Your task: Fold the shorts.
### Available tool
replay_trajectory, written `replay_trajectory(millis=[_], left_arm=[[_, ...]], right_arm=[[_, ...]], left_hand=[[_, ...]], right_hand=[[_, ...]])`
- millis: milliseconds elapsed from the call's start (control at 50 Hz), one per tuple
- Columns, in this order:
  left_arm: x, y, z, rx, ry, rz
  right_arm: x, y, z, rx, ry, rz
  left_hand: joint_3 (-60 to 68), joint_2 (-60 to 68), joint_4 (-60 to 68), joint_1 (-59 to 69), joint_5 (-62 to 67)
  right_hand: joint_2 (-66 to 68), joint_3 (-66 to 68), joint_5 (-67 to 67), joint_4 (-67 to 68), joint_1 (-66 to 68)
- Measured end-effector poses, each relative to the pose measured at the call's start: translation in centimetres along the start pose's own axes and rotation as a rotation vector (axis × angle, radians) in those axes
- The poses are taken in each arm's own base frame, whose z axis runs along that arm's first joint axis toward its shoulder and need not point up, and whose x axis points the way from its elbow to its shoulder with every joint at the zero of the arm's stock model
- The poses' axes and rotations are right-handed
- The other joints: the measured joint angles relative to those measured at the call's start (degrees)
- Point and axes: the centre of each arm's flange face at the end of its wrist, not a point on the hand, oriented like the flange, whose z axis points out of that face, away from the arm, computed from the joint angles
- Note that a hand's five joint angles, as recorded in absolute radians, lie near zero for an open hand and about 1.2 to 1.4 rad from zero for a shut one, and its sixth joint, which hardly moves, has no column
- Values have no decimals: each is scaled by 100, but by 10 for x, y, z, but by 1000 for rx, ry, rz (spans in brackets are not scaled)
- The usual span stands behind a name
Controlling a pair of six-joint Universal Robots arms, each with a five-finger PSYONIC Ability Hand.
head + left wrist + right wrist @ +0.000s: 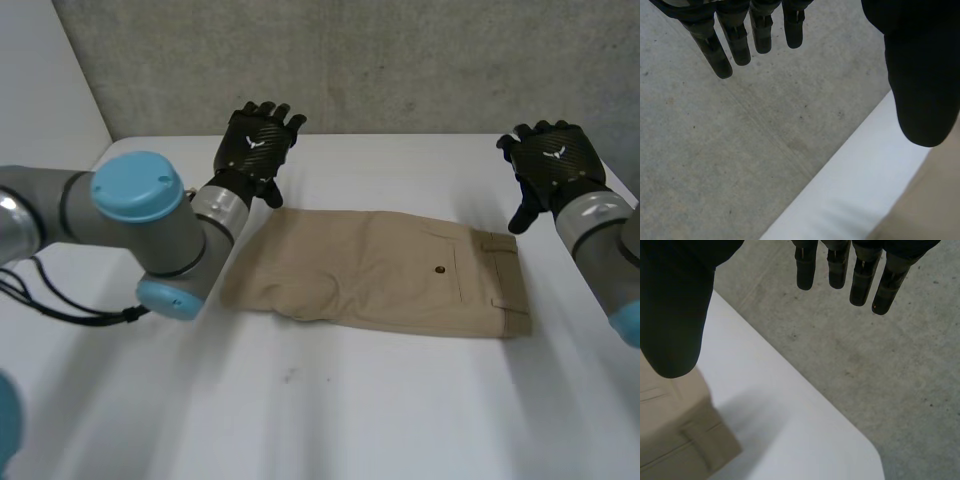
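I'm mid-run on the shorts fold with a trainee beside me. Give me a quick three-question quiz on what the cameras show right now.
1. True or false: the left hand is gripping the shorts.
2. The waistband lies at the end of the shorts nearer: A) the right hand, B) the left hand, C) neither, it points at the robot.
3. Fill in: the right hand's fingers are ___ (straight or curled).

Key: 1 false, the left hand is open and holds nothing; 2 A; 3 straight.
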Motion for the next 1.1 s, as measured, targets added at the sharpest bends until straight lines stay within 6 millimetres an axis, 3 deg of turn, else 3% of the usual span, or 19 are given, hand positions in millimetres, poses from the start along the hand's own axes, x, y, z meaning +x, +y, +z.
replay_trajectory(millis=[120, 320, 480, 520, 560, 580, 640, 680, 860, 980, 1100], left_arm=[[0, -7, -34, -67, 21, -68], [3, 1, -90, -236, 36, -289], [4, 7, -112, -312, 32, -358], [4, 9, -117, -328, 33, -362], [5, 9, -118, -331, 34, -363], [5, 11, -120, -338, 35, -363], [6, 13, -122, -346, 36, -362], [7, 14, -123, -349, 36, -362], [2, 12, -124, -349, 21, -360], [-12, 5, -128, -336, -27, -357], [-22, 1, -130, -324, -59, -354]], right_arm=[[-4, 6, -32, -91, -38, 24], [-18, 48, -71, -319, -149, 81], [-21, 74, -67, -355, -185, 115], [-22, 85, -60, -356, -184, 118], [-22, 87, -59, -354, -182, 117], [-22, 92, -55, -350, -175, 113], [-18, 98, -49, -345, -155, 108], [-15, 100, -46, -343, -143, 107], [27, 101, -35, -336, -29, 101], [75, 94, -33, -357, 63, 31], [92, 76, -28, -363, 61, -50]], left_hand=[[0, 0, 0, 0, 0], [0, 0, 0, 0, 0], [0, 0, 0, 0, 0], [0, 0, 0, 0, 0], [0, 0, 0, 0, 0], [0, 0, 0, 0, 0], [0, 0, 0, 0, 0], [0, 0, 0, 0, 0], [0, 0, 0, 0, 0], [0, 0, 0, 0, 0], [0, 0, 0, 0, 0]], right_hand=[[0, 0, 0, 0, 0], [0, 0, 0, 0, 0], [627, 650, 498, 567, 476], [1902, 1929, 1633, 1792, 1563], [2006, 2032, 1721, 1887, 1649], [3459, 3380, 3107, 3288, 2680], [5102, 5035, 4665, 4965, 3827], [5457, 5441, 4951, 5389, 3982], [5480, 5530, 5036, 5497, 3985], [5480, 5530, 5104, 5508, 4105], [5480, 5530, 5141, 5508, 4172]])
